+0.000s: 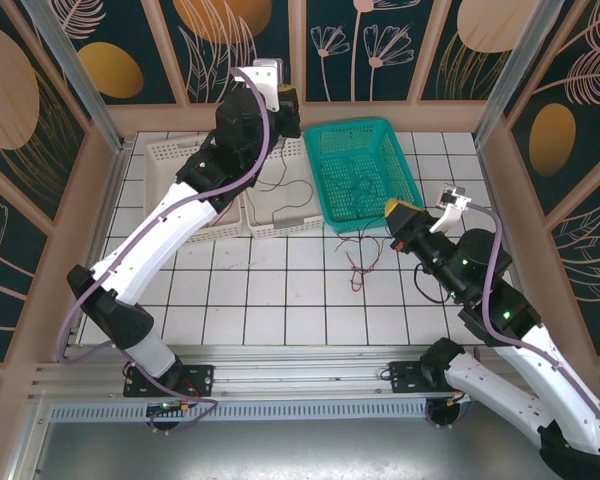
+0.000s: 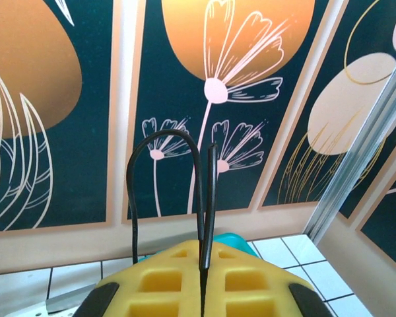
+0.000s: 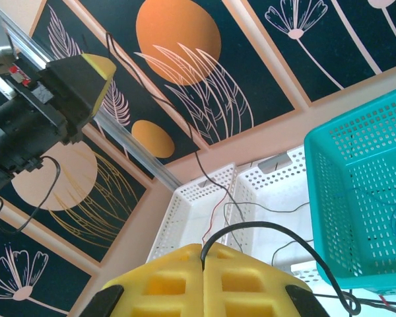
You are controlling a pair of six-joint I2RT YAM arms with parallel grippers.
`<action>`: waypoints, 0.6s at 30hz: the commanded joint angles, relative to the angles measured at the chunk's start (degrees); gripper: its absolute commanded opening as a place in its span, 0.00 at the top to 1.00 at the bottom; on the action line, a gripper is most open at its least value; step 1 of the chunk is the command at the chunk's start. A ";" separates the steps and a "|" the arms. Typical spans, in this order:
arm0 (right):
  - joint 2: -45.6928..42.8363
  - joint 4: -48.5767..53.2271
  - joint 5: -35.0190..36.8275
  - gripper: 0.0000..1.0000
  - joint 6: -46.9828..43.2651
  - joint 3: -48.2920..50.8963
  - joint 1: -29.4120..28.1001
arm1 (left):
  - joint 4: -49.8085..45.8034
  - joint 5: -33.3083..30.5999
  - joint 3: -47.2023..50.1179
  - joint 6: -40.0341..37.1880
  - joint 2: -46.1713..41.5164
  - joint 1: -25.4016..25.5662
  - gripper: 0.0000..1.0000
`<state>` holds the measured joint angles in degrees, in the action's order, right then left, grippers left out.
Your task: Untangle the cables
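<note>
Separation of one black strand from the bundle is, I judge, the step in hand. The left arm (image 1: 170,225) reaches far and high above the white baskets (image 1: 170,150). The right arm (image 1: 500,310) is raised and bent, its wrist just beside the near right corner of the teal basket (image 1: 350,125).

The left gripper (image 2: 203,257) has its yellow pads pressed together on a black cable (image 2: 133,185), which rises from them in a loop. The right gripper (image 3: 202,259) is also clamped on a black strand that curves away toward the teal basket. I cannot tell whether both hold the same one.

The other cables lie partly inside the teal basket, and a red wire (image 1: 358,268) rests on the tiles in front of it. The next move probably calls for opening the left gripper to release its cable.
</note>
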<state>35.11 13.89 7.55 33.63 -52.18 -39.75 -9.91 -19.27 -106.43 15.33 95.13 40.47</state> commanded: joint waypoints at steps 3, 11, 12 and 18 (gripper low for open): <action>-0.29 -1.68 -0.42 1.00 0.39 -0.17 0.20 | 4.60 1.69 3.44 0.85 2.00 -0.31 1.00; -1.32 -0.62 0.47 1.00 -0.23 -0.02 0.26 | 11.84 3.07 13.83 5.20 2.70 -1.81 1.00; -1.42 -0.55 0.53 1.00 -0.31 0.15 0.27 | 12.99 3.33 15.45 6.01 2.70 -2.17 1.00; -1.86 -0.18 0.97 1.00 -0.58 0.80 0.28 | 19.97 7.78 25.76 13.11 2.73 -5.58 1.00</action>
<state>33.93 13.98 7.66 33.54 -52.10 -39.72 3.70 -14.26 -83.29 23.70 97.60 36.12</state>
